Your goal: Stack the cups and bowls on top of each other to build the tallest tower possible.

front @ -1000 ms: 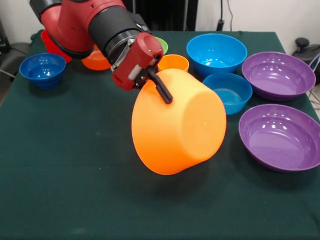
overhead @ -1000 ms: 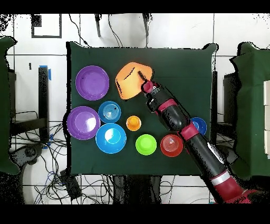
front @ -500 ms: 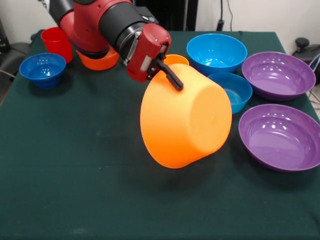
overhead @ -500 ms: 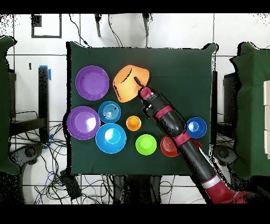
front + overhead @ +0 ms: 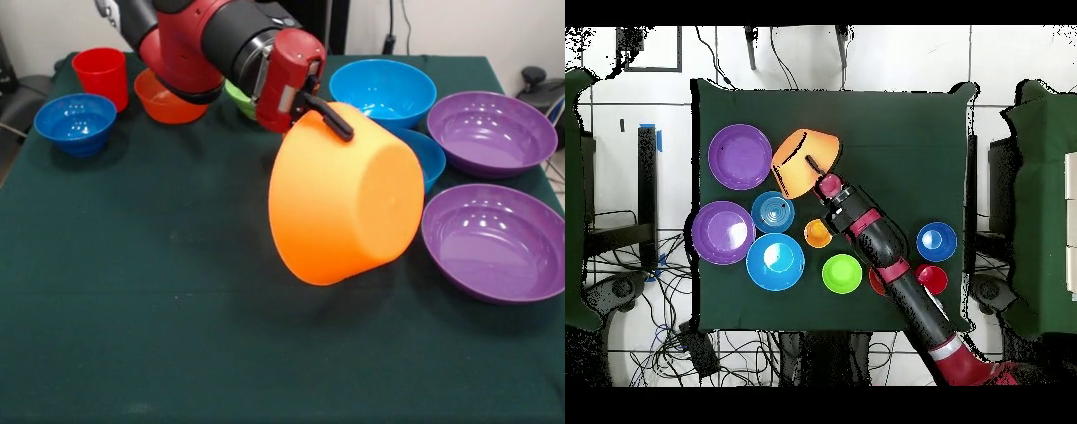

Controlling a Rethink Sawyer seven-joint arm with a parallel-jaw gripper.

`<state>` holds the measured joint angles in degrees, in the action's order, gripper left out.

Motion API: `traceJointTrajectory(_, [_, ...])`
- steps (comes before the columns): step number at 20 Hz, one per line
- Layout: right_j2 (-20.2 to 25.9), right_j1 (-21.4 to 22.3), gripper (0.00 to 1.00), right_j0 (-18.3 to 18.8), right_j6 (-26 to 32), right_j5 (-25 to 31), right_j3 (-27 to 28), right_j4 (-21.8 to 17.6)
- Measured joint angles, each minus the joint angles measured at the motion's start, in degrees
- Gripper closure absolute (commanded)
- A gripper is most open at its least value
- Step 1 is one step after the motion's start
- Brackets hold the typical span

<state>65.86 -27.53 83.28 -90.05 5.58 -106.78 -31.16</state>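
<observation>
Dark green cloth covered the surface (image 5: 132,291), and the bowls and cups stood mostly along its far edge in the front view.

Near the left edge sat a dark-blue bowl (image 5: 75,121), upright and alone. Just behind it, toward the far left corner, stood the red cup (image 5: 100,75). Beside the cup sat an orange-red bowl (image 5: 166,99), partly covered by the arm (image 5: 212,44). A sliver of the green bowl (image 5: 237,94) showed behind the arm; the overhead view showed it whole (image 5: 842,273), with the small orange cup (image 5: 817,233) close by.

At the middle, the gripper (image 5: 320,108) pinched the rim of the big yellow-orange bowl (image 5: 349,208), one black finger (image 5: 335,121) lying over the outer wall. That bowl hung tilted on its side, its flat base turned toward the front edge and raised off the cloth.

Behind it, near the far edge, stood the big blue bowl (image 5: 382,92). The light-blue bowl (image 5: 428,159) peeked out just beside the lifted bowl's right flank.

Along the right edge lay two wide purple bowls, one farther back (image 5: 491,132) and one nearer the front (image 5: 494,243), close together, both upright.
</observation>
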Motion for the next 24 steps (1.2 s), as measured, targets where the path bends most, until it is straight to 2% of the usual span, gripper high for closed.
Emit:
traceJointTrajectory(5, [-0.26,-3.12,1.0,1.27,0.01,3.19,-0.14,-0.31])
traceJointTrajectory(9, [-1.17,-7.7,1.0,3.83,0.01,7.03,-0.02,-0.4])
traceJointTrajectory(13, [-2.0,-9.67,1.0,5.05,0.01,9.08,0.33,-0.39])
traceJointTrajectory(24, [-3.52,-11.32,1.0,6.68,0.12,13.25,0.45,-0.4])
